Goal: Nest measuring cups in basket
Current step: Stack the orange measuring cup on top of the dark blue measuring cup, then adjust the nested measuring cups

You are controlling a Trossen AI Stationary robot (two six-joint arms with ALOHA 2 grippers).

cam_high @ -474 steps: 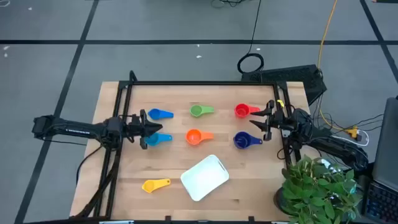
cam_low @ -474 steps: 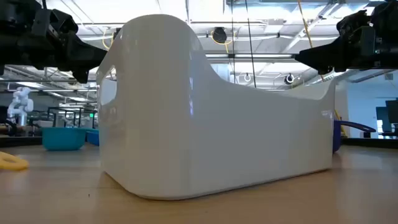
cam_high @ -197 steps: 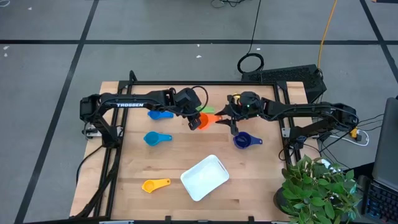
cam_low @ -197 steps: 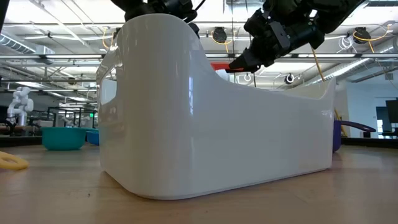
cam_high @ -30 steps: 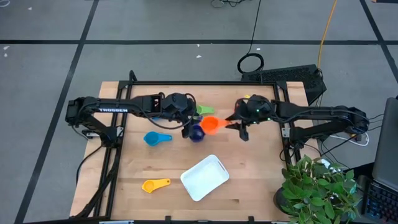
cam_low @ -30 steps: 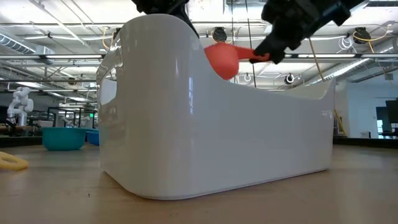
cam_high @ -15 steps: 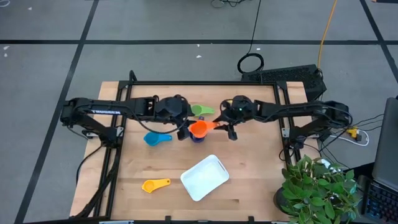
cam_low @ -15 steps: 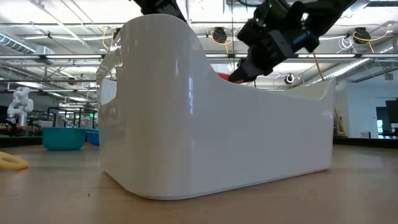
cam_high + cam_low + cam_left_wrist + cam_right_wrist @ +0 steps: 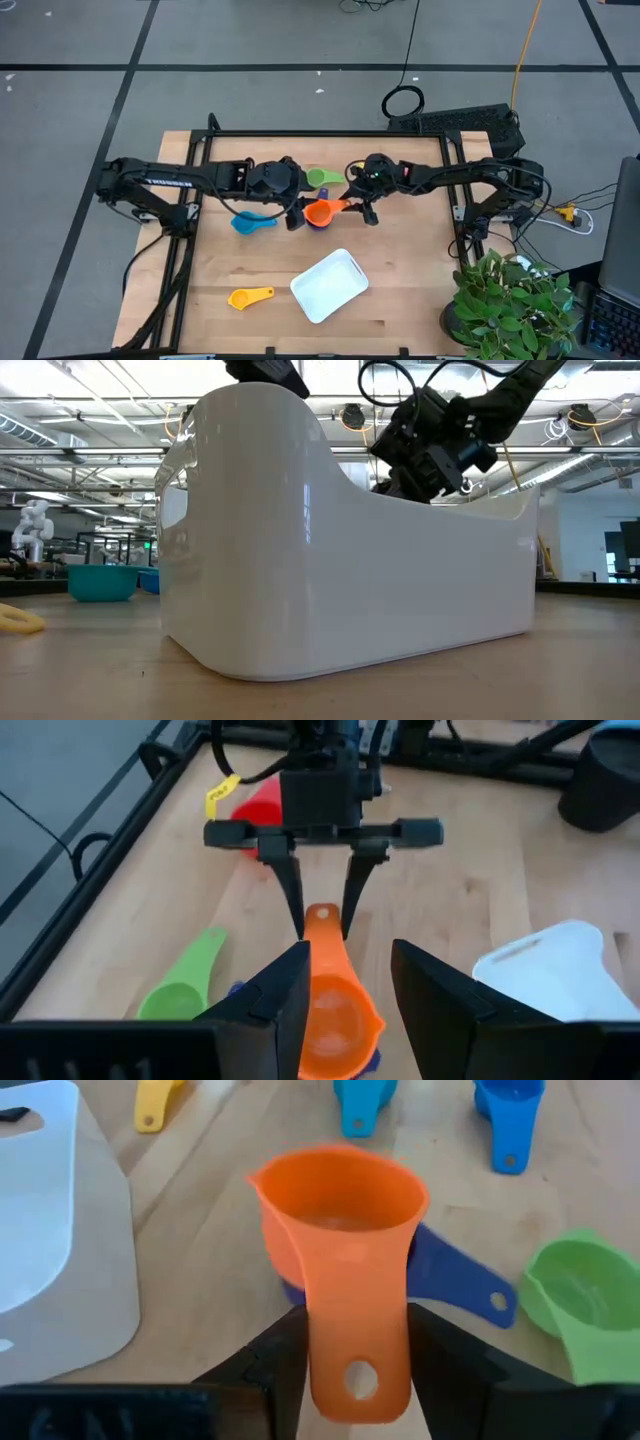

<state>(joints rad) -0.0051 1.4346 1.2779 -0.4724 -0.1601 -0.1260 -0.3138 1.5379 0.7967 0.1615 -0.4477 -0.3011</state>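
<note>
The orange measuring cup [image 9: 320, 212] is held upright over the navy cup [image 9: 460, 1285] at the table's middle. My right gripper [image 9: 352, 205] reaches in from the right and is shut on the orange cup's handle. My left gripper [image 9: 297, 214] stands open just left of the two cups. In its wrist view its fingers [image 9: 285, 995] show on either side of the orange bowl [image 9: 335, 1015]. They do not touch a cup. The white basket [image 9: 328, 285] lies nearer the front edge and fills the low view [image 9: 350, 560], hiding the cups there. My right gripper pinches the orange cup's flat handle between its two fingers, by its two long edges, near the free end with the hole [image 9: 358, 1380]. The fingers come from the table's right, slanting down, and lie along the handle. The cup stays upright, its bowl above the navy cup's bowl.
A green cup [image 9: 320, 177] lies just behind the pair and a red cup [image 9: 262, 805] behind my right gripper. Two blue cups [image 9: 255, 222] [image 9: 510, 1110] lie to the left, and a yellow cup [image 9: 250, 296] near the front left. A potted plant [image 9: 510, 300] stands at the front right corner.
My right gripper has carried the orange cup toward the table's left and down. The cup hung beside the navy cup and above the basket's rim in the low view. Now it sits over the navy cup's bowl, hidden behind the basket wall.
</note>
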